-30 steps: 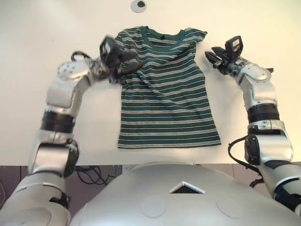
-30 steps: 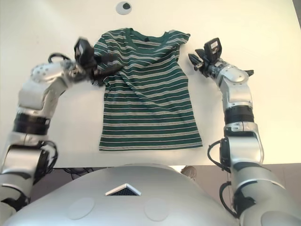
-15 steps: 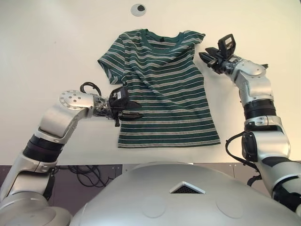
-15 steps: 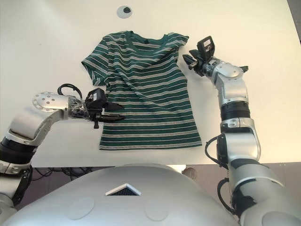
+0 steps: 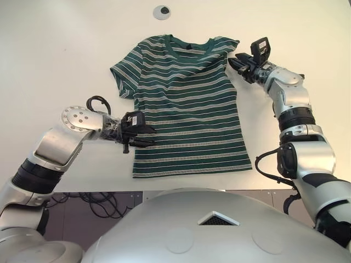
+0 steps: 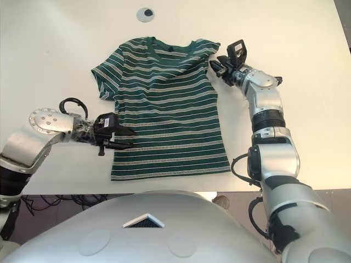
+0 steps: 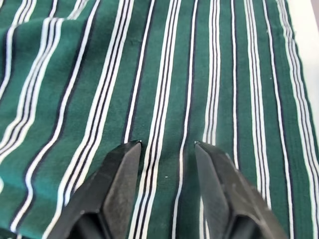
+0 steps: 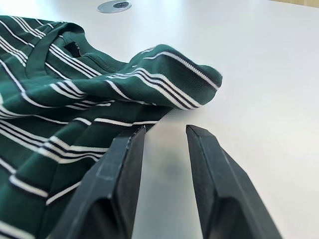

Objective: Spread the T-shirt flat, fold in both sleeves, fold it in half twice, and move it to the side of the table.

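The T-shirt (image 5: pixel 189 109) lies face up on the white table (image 5: pixel 55 66), mostly spread out, with its collar at the far end near a small round disc (image 5: pixel 162 11). The left claw (image 5: pixel 149 137) has its fingers apart and empty. Striped cloth lies right under and ahead of its tips, at the shirt's side edge, low on the body. I can't tell whether the tips press on the fabric.

The right claw (image 8: pixel 164 128) is also parted and holds nothing. The right sleeve (image 8: pixel 169 74) is bunched and rolled under just ahead of it, and one finger sits right at the cloth's edge.

The left sleeve (image 5: pixel 123 76) lies out flat.

The shirt looks like a light, limp knit. It will likely sag, wrinkle and drag across the smooth top rather than hold a shape. I'd pinch the rolled sleeve by its ribbed hem, taking only the top layer, and draw it outward before folding.
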### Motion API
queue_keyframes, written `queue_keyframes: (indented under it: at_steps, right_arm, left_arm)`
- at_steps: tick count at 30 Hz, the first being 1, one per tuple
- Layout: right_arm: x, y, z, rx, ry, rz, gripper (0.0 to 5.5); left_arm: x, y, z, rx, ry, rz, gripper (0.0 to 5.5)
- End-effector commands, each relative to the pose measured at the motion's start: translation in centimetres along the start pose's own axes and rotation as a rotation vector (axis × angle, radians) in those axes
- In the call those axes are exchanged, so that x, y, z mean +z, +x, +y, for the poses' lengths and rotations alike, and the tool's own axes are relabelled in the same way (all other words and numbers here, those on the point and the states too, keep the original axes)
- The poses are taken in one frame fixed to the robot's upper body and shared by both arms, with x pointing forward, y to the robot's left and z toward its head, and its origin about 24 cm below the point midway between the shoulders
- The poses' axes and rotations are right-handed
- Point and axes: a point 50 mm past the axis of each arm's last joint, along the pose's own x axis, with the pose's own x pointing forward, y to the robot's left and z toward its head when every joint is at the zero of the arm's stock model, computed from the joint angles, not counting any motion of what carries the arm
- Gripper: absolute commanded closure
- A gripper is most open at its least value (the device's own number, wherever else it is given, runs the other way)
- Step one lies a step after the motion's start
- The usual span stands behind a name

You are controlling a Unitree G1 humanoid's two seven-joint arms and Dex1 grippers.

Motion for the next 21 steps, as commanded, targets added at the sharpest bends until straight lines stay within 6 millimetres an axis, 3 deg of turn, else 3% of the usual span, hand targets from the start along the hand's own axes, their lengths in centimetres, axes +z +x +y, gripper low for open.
queue_keyframes:
  at_steps: [1,13,19,21]
  right_arm:
    - [0.5,1.2,1.2,0.032,-0.025,0.002,4.01]
    - [0.5,1.6,1.3,0.011,0.018,-0.021,4.01]
    - [-0.7,2.2,2.4,0.042,-0.151,0.09,4.01]
    - [-1.5,2.1,2.4,0.027,-0.287,0.179,4.01]
  left_arm:
    - [-2.3,0.6,-0.1,0.011,-0.076,0.096,3.58]
    - [-3.1,0.9,0.0,-0.007,-0.092,0.119,3.58]
    - [-3.2,0.8,0.2,0.0,-0.086,0.122,3.58]
    - [-3.1,0.8,0.2,0.002,-0.084,0.121,3.58]
